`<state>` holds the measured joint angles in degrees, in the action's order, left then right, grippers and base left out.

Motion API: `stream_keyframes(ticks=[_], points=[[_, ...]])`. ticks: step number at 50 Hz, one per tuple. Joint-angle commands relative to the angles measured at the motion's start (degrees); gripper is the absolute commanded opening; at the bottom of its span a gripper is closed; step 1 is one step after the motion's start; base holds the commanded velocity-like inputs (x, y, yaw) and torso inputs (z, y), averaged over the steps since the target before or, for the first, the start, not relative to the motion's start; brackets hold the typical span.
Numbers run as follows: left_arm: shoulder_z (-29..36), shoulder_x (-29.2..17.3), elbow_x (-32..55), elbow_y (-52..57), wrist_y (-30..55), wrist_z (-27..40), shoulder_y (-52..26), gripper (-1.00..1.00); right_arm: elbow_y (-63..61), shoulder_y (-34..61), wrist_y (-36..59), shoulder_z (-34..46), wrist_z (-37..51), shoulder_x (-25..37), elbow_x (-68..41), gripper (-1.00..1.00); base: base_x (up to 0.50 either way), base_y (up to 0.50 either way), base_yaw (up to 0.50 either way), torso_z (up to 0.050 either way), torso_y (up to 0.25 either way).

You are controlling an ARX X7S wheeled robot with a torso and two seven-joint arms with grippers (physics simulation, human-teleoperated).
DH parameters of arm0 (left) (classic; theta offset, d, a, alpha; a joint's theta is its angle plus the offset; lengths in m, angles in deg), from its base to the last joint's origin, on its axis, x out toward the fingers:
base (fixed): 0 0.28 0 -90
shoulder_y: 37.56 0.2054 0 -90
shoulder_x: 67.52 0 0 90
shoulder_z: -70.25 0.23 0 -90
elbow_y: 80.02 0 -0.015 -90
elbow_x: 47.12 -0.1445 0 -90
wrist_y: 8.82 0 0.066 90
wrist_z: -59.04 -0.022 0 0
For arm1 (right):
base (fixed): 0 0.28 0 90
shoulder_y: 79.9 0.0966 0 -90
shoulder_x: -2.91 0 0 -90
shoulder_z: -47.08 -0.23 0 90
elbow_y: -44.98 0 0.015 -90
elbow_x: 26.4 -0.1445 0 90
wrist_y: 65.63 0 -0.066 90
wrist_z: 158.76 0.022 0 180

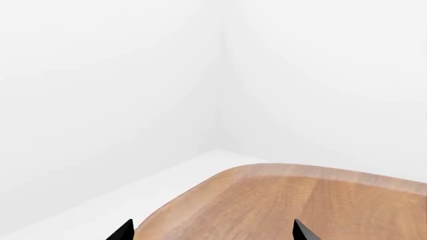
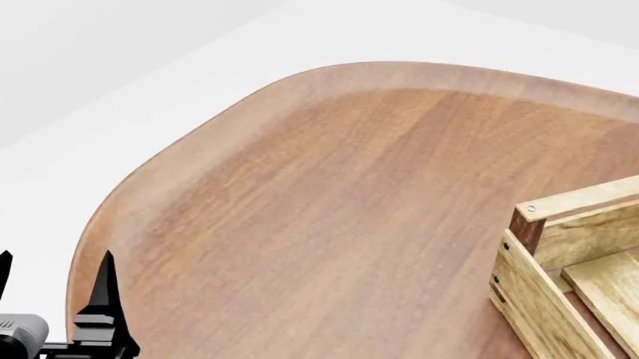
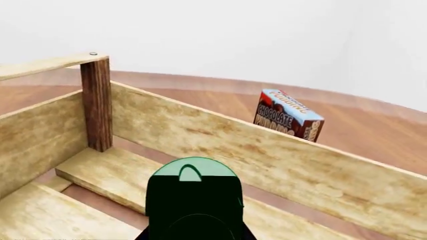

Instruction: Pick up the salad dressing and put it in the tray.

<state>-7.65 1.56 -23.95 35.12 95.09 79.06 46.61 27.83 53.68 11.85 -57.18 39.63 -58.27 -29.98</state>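
Salad dressing (image 3: pixel 193 202), dark green bottle with pale green cap, appears only in the right wrist view, over the tray (image 3: pixel 280 165) slats; right gripper state indeterminate. Left gripper (image 2: pixel 55 299) spread apart, empty, at the desk (image 2: pixel 330 209) edge.

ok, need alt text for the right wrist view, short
A dark bottle with a pale green cap, presumably the salad dressing, fills the lower middle of the view, over the slatted floor of the light-wood tray. A dark-brown corner post joins two plank walls, and a chocolate pudding box stands on the table beyond the far wall.
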Motion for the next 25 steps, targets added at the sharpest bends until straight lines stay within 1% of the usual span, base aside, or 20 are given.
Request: stream_keyframes(ticks=[1,8,9,25], points=[[0.2,-0.2,0.0,0.1,0.0,0.1,-0.1,1.0,2.1,-2.7,-0.1,-2.6,2.2,-0.3,2.9,-1.0,0.0,0.0,0.0,0.0,0.0],[0.3,-0.2,0.0,0.1,-0.1,0.2,-0.1,1.0,2.1,-3.8,0.1,-3.3,2.7,-0.5,3.1,-1.0,0.0,0.0,0.0,0.0,0.0],[0.3,-0.2,0.0,0.0,-0.1,0.3,-0.1,1.0,2.1,-3.8,0.1,-3.4,2.8,-0.5,3.1,1.0,0.0,0.0,0.0,0.0,0.0],[0.5,-0.3,0.1,-0.3,-0.5,0.4,0.1,1.0,2.1,-3.7,0.2,-4.0,2.9,-0.3,3.5,1.0,0.0,0.0,0.0,0.0,0.0]])
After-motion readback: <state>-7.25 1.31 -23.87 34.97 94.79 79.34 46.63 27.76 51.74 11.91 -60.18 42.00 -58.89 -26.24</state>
